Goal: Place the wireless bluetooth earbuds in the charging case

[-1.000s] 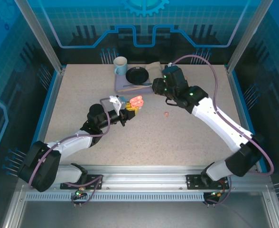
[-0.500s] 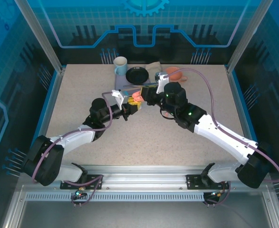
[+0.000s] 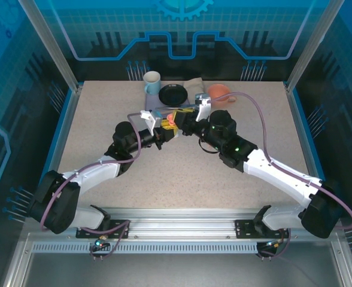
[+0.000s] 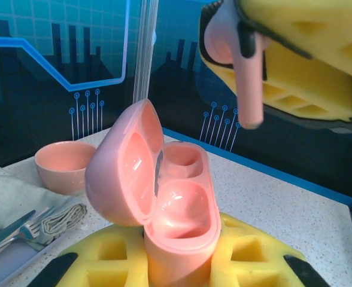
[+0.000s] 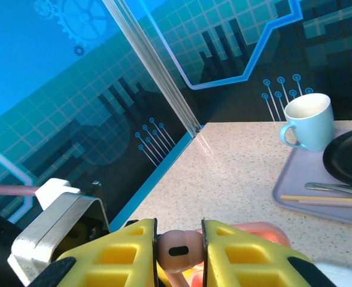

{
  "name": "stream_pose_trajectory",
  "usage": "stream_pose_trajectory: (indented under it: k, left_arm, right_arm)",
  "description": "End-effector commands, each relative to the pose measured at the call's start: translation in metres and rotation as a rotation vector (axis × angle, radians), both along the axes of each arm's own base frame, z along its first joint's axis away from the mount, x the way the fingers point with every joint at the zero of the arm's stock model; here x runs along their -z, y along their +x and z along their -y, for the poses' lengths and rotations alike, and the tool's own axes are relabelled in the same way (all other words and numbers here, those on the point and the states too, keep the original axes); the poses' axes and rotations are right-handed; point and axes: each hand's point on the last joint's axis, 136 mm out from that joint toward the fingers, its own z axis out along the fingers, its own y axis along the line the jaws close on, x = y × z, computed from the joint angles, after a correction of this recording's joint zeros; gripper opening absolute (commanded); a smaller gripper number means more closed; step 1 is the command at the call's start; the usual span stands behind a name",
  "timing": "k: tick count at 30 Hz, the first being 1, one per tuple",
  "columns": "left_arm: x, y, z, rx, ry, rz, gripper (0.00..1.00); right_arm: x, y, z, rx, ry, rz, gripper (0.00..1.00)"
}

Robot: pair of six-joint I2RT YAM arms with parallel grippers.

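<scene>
The near part of the tabletop (image 3: 182,179) is crossed by the two arms, which meet at its middle. There the left fingers (image 4: 104,263) are clamped shut on the base of the pink charging case (image 4: 179,209). They hold it upright with the lid swung open, and both wells look empty. The right fingers (image 5: 119,254) pinch a pink earbud (image 5: 177,244) by its head. Its stem hangs down above the case and a little to one side, not touching it.

The step in hand looks like bringing the bud over its well. The next move calls for lining the stem up with one well, lowering it straight in, then letting go.

Farther back sit a tray (image 5: 296,185), a blue mug (image 5: 308,122), a black plate (image 5: 349,156) and a pink bowl (image 4: 65,164).
</scene>
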Motion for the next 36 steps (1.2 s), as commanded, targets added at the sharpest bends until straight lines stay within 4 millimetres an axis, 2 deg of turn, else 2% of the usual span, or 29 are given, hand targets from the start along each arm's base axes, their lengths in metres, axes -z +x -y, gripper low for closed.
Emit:
stream_pose_trajectory:
  k: [1,17,25,36]
  left_arm:
    - [-0.020,-0.001,0.003,0.020,-0.027,0.041,0.00]
    - [-0.026,-0.002,0.004,0.024,-0.037,0.042,0.00]
    - [-0.027,-0.004,0.005,0.034,-0.037,0.033,0.00]
    - [-0.025,-0.006,0.004,0.036,-0.033,0.028,0.00]
  right_arm:
    - [-0.008,-0.007,-0.009,-0.028,0.051,0.023,0.22]
    - [0.017,-0.002,-0.017,-0.001,-0.012,0.029,0.19]
    - [0.018,0.002,-0.016,0.032,-0.025,0.061,0.18]
    - [0.009,0.007,-0.011,0.067,-0.032,0.092,0.16]
